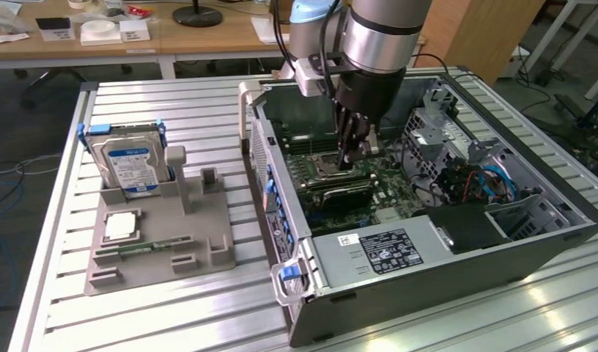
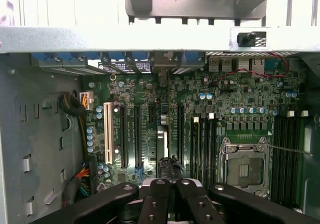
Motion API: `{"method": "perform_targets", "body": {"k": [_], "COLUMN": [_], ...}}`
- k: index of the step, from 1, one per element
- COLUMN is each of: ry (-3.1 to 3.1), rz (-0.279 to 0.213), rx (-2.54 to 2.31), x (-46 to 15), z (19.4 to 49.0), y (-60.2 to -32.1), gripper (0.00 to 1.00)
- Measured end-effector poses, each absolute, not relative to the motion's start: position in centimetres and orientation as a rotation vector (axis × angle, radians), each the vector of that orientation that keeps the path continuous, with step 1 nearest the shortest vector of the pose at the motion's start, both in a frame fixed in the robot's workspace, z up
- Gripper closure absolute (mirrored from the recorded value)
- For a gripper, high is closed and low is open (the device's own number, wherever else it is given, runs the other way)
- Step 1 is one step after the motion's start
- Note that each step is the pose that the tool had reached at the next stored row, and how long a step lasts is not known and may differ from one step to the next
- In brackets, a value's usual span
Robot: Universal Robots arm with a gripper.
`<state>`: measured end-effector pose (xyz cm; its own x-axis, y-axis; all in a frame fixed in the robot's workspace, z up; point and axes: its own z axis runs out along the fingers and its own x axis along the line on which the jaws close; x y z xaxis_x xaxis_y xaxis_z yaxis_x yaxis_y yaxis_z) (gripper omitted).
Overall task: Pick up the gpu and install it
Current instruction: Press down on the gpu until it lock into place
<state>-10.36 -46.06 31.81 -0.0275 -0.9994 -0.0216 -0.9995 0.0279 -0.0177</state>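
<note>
**Arm down inside the computer case, card at the slots**

The gripper hangs low inside the open computer case, just above the green motherboard. In the wrist view the gripper shows its black fingers drawn close together at the middle, and beyond them the thin edge of the gpu runs edge-on down toward the board, its pale bracket end near the back wall of the case. The jaws are shut on nothing. The card stands in line with the long black expansion slots, beside the white slot; whether it is fully seated I cannot tell.

On the exterior view's left, the grey parts holder carries the hard drive upright and a memory stick lying flat, well apart from the case.

What could go wrong, as I judge it: if the card's edge sits slightly off the slot, pushing down would jam it against the slot wall or bend the board. The bracket end could also catch on the case's back wall and tilt the card. A loose hold on so thin an edge may let it slip sideways
</note>
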Motion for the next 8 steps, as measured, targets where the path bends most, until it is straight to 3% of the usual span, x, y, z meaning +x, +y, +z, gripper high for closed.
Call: {"method": "perform_targets", "body": {"k": [8], "ry": [2.231], "rz": [0.006], "rx": [-2.170], "x": [-10.35], "z": [30.97], "y": [-46.04], "gripper": [0.89]}}
